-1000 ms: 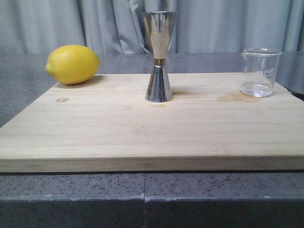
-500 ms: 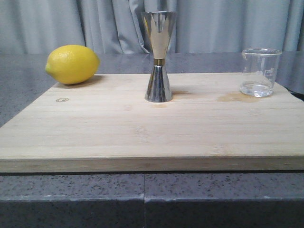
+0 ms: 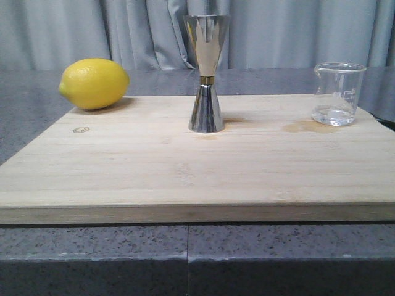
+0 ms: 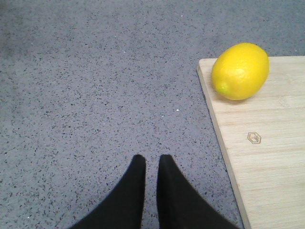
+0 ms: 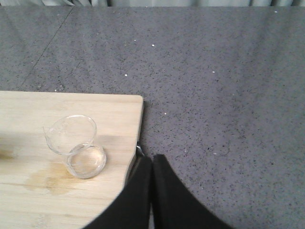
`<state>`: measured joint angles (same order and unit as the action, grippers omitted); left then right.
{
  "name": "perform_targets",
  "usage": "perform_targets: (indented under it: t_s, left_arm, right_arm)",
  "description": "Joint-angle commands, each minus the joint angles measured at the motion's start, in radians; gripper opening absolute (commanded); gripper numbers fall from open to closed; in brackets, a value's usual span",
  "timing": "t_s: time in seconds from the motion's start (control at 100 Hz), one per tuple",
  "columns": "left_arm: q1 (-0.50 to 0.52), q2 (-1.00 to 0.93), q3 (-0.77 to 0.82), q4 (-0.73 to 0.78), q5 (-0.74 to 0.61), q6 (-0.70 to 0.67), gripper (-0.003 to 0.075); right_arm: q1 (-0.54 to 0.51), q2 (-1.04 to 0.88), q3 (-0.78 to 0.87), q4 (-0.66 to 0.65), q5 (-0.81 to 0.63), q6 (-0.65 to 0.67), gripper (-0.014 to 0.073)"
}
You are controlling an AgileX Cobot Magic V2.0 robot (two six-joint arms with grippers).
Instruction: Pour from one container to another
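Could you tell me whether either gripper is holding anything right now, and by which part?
Nothing is held: the left gripper and right gripper are shut over bare counter.

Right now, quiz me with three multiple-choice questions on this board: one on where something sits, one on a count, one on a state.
1. Where is the beaker on the board in the front view?
A. far right corner
B. far left corner
C. near middle

2. How many lemons are there?
A. none
B. one
C. three

3. How does the jigger stand?
A. on its side
B. upright
C. held in a gripper

Answers: 1 A, the beaker stands at the board's far right, while the lemon is far left. 2 B, a single lemon shows. 3 B, the jigger rests upright on its small cone; the left gripper and right gripper are off the board, holding nothing.
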<state>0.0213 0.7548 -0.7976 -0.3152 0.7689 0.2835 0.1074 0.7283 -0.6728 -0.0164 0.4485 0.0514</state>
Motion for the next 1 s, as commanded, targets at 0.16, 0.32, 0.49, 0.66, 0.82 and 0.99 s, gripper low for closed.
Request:
perform_targets:
  t_s: [0.16,0.32,0.49,0.66,0.82,0.99]
  left_arm:
    - [0.004,-0.003,-0.025,-0.026,-0.068,-0.012,-0.0019]
    - [-0.018,-0.003,-0.025,-0.026,-0.068,-0.012,-0.0019]
    - [-0.017,-0.089,0.037,-0.026,-0.112,-0.012,-0.0019]
    - [-0.017,-0.317,0.262,-0.015,-0.295,-0.012,-0.0019]
    - [-0.017,-0.57,0.492,-0.008,-0.488,-0.012,-0.0019]
    - [-0.017,-0.751,0.65,0.008,-0.586,-0.012,-0.0019]
  right_arm:
    - [0.002,-0.003,-0.026,-0.003,-0.064,-0.008,-0.0058]
    - [0.002,-0.003,-0.026,-0.003,-0.064,-0.008,-0.0058]
    - [0.002,-0.003,-0.026,-0.003,-0.064,-0.008,-0.0058]
    - [0.002,-0.003,-0.026,-0.003,-0.064,-0.008,-0.0058]
    - [0.002,-0.003,-0.026,-0.003,-0.064,-0.008,-0.0058]
    - [0.002,-0.003,-0.026,-0.003,-0.064,-0.008,-0.0058]
